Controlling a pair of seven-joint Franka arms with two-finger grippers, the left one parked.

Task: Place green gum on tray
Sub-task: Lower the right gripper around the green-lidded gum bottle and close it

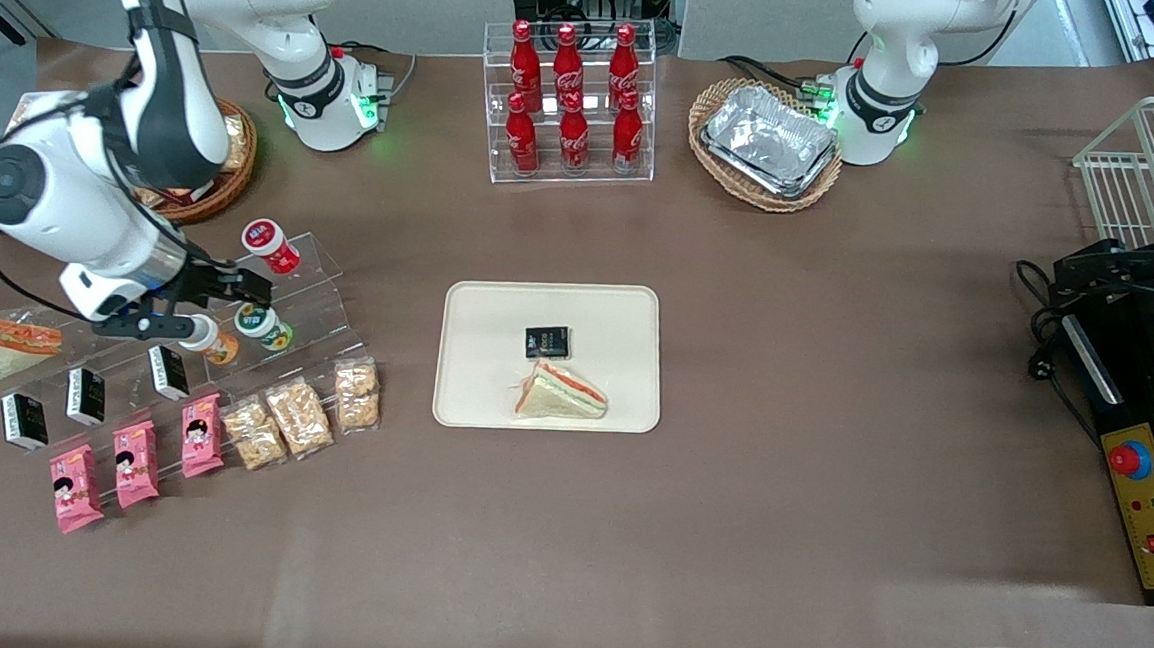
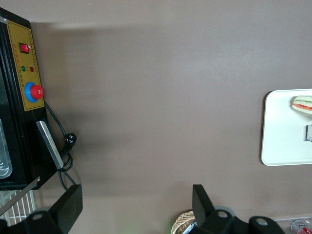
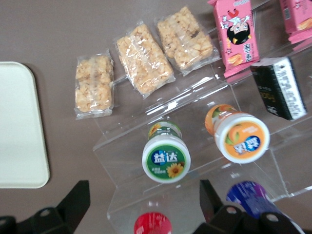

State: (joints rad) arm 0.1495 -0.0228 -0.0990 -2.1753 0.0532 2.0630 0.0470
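a: the gripper hangs over the clear acrylic step rack at the working arm's end of the table, fingers spread wide with nothing between them.

b: and the green gum?

a: it sits on the rack directly under the gripper, lid facing up at the wrist camera, untouched. in the front view the green gum is just beside the black fingertips, slightly nearer the camera.

b: what's next to it?

a: an orange-lidded canister stands beside it on the same step, apart from it. a red-lidded canister sits on a higher step, farther from the front camera.

b: anything else on the rack?

a: three clear packs of rice crackers lie on its lowest step at the front, with pink snack boxes and small black cartons alongside.

b: the tray?

a: it lies mid-table, well apart from the rack toward the parked arm's end. it holds a wrapped sandwich and a small black packet.
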